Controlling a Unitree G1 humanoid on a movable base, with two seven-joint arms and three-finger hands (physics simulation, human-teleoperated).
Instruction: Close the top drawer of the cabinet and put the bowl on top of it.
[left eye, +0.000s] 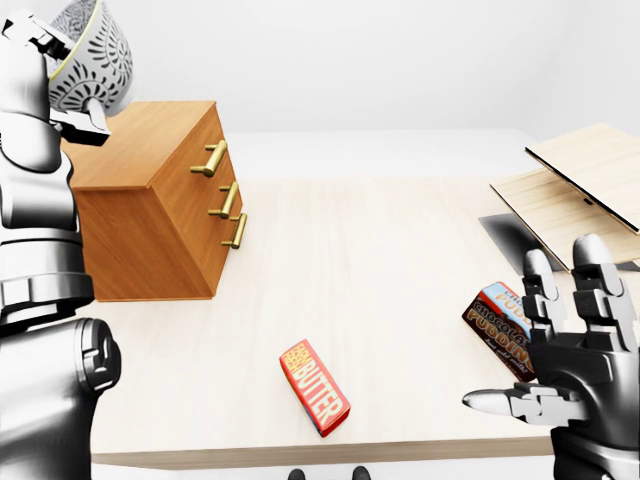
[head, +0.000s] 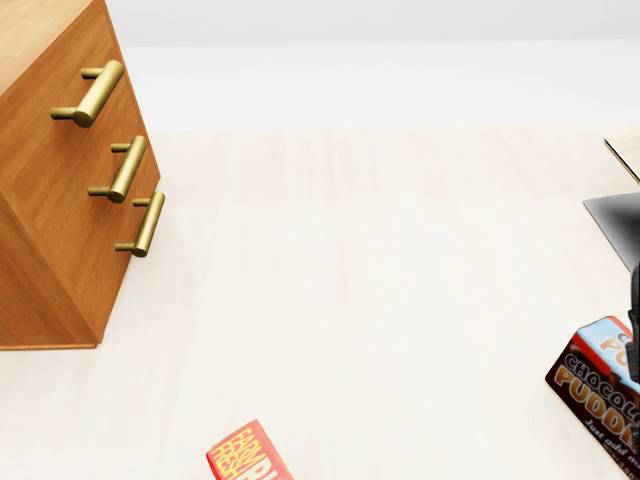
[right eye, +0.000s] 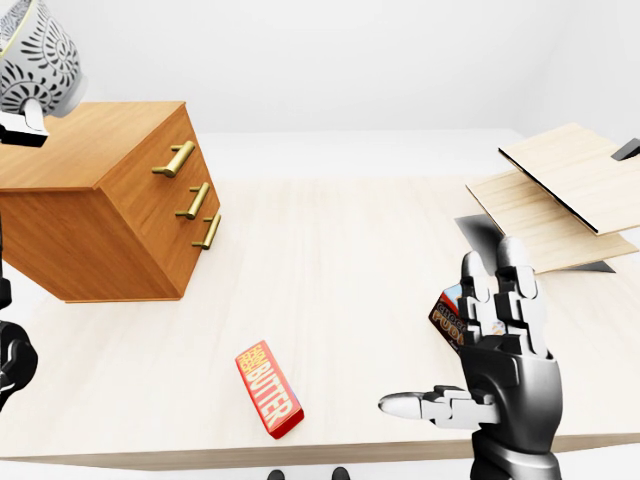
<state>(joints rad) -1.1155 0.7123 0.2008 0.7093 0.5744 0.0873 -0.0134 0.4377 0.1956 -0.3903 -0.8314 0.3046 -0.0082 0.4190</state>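
at the upper left of the left-eye view the left hand (left eye: 35, 50) is raised high and clasps the bowl (left eye: 95, 55), one finger hooked over its rim and another pressed under its base. the bowl is grey-white with a leaf pattern, tipped on its side, and held in the air above the left end of the cabinet (left eye: 150, 215); it does not rest on the wooden top.

the cabinet stands on the left part of the pale table (left eye: 400, 260). its three brass handles sit in one line on the face that looks right, and the top drawer (head: 70, 70) lies flush with the two below it, so it reads as closed.

lower centre, a red butter box (left eye: 315, 390) lies flat near the table's bottom edge, well apart from the cabinet.

at the lower right the right hand (right eye: 505, 350) is released, fingers upright and spread, thumb pointing left, grasping nothing. just behind it a chocolate pudding box (left eye: 492, 325) lies on the table. at the upper right, light wooden boards (right eye: 560, 190) stand tilted.
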